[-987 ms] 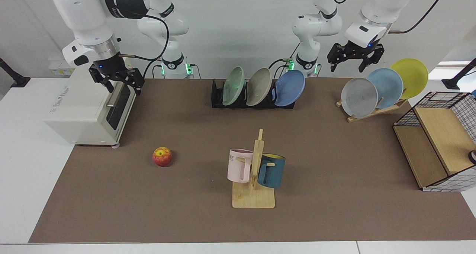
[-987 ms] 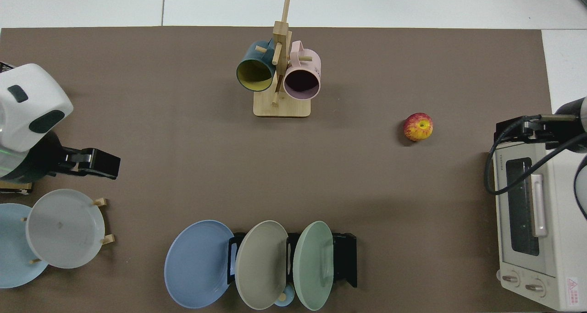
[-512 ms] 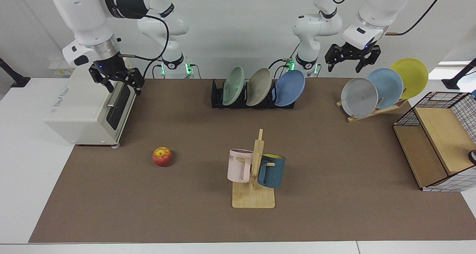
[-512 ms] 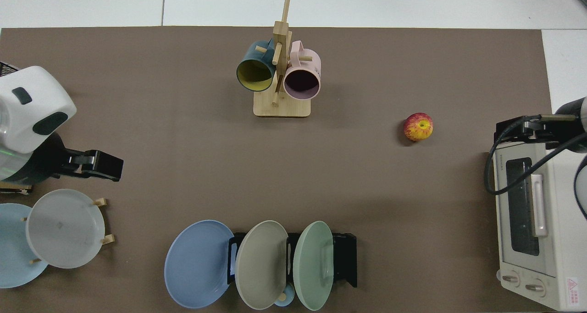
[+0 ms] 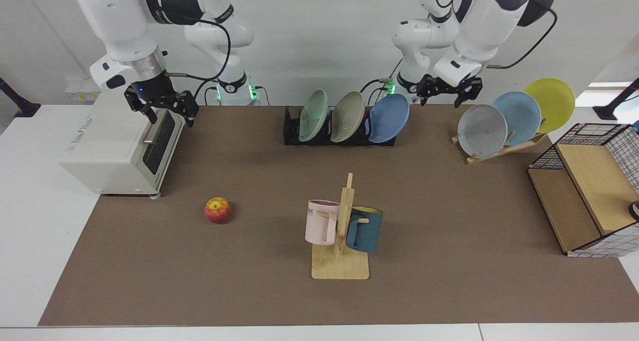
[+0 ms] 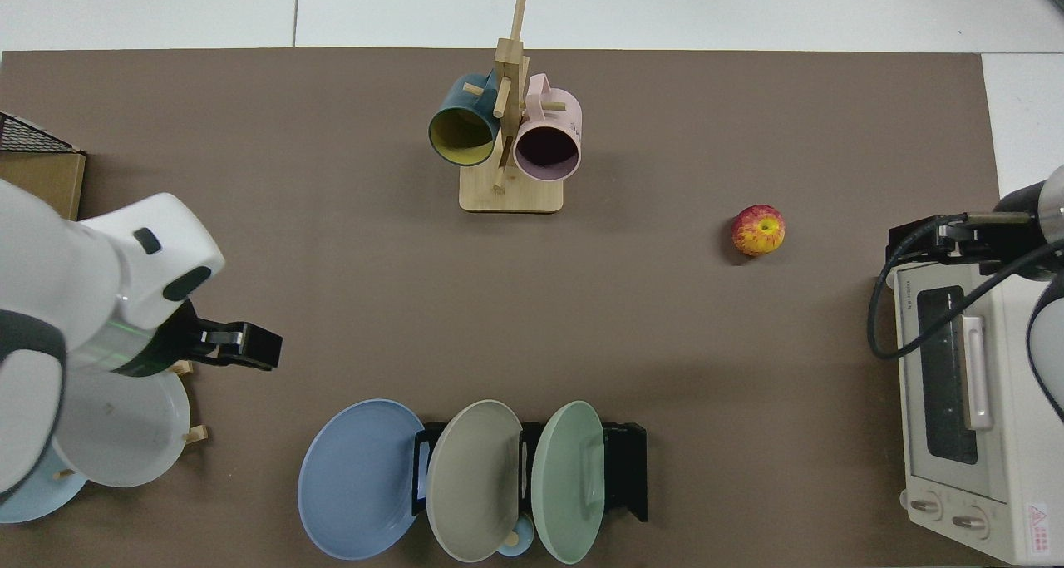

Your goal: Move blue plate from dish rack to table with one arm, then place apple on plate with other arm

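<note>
Now left gripper (image 5: 443,92), open, shifted nearer blue plate (image 5: 389,118); right gripper (image 5: 166,111) open above toaster oven (image 5: 107,149).

Open mat (image 5: 449,221) beside mug tree (image 5: 342,231)

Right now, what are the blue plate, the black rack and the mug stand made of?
The blue plate looks like matte plastic or glazed ceramic: even colour, soft sheen, no pattern; I can't tell which. The rack seems to be black plastic or coated metal, with plain dark dividers. The mug stand looks like light unpainted wood, pale with grain on its base.
</note>
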Action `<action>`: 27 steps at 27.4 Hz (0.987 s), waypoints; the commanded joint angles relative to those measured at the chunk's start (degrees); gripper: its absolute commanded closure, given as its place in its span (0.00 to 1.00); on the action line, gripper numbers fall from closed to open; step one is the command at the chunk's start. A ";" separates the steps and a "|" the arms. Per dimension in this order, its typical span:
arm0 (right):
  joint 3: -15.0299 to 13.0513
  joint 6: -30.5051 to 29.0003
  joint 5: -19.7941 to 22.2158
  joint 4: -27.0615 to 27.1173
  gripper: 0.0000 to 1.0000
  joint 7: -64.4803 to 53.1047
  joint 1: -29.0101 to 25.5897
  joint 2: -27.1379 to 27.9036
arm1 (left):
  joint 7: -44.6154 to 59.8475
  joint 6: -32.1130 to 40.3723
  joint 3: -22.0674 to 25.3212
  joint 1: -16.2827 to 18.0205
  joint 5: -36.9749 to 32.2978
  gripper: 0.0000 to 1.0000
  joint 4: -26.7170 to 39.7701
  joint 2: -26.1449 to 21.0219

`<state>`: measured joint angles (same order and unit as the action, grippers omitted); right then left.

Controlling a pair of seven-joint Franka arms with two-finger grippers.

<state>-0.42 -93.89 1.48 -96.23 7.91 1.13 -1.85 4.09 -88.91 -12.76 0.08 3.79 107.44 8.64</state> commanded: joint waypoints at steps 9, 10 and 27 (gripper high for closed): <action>0.42 -0.59 -0.42 -1.50 0.00 0.96 -0.25 -1.49 | -0.48 -14.81 -4.64 -0.61 3.33 0.00 26.85 10.78; 0.42 -0.76 -0.42 -1.50 0.00 0.96 -0.25 -1.40 | -0.48 -14.81 -4.64 -0.61 3.41 0.00 27.29 11.13; 0.42 -3.31 -0.07 -0.62 0.00 0.96 -0.16 2.47 | -0.40 -13.05 -7.37 -2.81 6.32 0.04 32.13 13.68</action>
<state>-0.27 -95.13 1.48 -96.44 7.91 1.14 -1.07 4.06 -101.80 -18.72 -1.85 9.04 137.46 19.35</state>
